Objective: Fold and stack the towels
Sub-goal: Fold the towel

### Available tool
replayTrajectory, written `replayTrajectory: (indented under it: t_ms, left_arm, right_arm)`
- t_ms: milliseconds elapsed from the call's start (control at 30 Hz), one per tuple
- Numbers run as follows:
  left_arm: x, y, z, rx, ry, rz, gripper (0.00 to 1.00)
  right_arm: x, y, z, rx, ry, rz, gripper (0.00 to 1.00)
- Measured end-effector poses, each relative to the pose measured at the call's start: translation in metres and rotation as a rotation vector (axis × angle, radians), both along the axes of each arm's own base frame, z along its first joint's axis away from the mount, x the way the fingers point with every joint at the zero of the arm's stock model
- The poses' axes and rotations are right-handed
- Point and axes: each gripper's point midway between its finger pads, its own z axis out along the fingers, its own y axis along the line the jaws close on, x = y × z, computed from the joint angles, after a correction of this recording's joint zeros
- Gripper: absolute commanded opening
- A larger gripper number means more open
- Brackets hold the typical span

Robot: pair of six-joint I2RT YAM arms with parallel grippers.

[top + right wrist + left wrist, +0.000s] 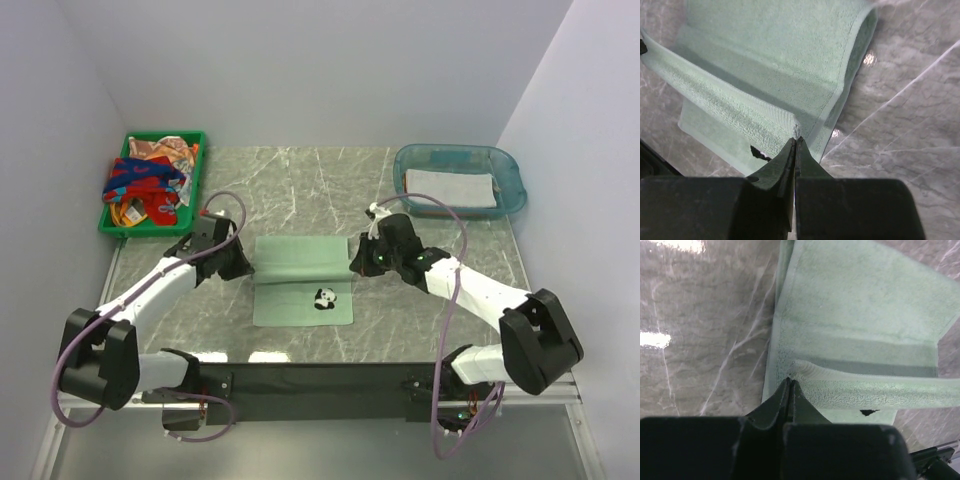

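One sage towel (pixel 300 305) lies on the table (pixel 300 190), with one panda (pixel 325 297) print.
The left fingers (pixel 776 404) and right fingers (pixel 781 164) each clamp one end of its raised ridge, which runs left-right.

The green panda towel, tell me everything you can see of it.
A sage green terry towel with hemmed edges and a small black-and-white panda by its near right corner. It lies on the marble-look table, partly folded: one edge is lifted into a taut ridge across its middle, pinched at the left end by the left gripper and at the right end by the right gripper. Only the near part lies flat.
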Motion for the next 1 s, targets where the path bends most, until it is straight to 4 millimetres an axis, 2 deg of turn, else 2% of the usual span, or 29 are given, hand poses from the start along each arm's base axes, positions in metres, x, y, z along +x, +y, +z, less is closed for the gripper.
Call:
replayTrajectory:
  t_ms: [467,533,767,900,1000]
  left_arm:
    - [-0.021,0.002,-0.062,-0.034,0.127,0.088,0.01]
    - [-0.019,0.000,-0.064,-0.050,0.126,0.099,0.01]
    - [-0.003,-0.003,-0.064,-0.061,0.108,0.130,0.01]
    - [0.019,-0.004,-0.062,-0.039,0.107,0.147,0.01]
    - [0.036,-0.003,-0.059,-0.017,0.095,0.161,0.01]
  right_arm:
    - [-0.011,0.003,-0.071,-0.033,0.198,-0.037,0.00]
    - [-0.012,0.004,-0.081,-0.035,0.227,-0.041,0.00]
    - [0.011,0.017,-0.081,0.005,0.201,-0.060,0.00]
    - [0.038,0.017,-0.079,0.003,0.175,-0.089,0.00]
    - [0.056,0.008,-0.078,-0.020,0.156,-0.123,0.00]
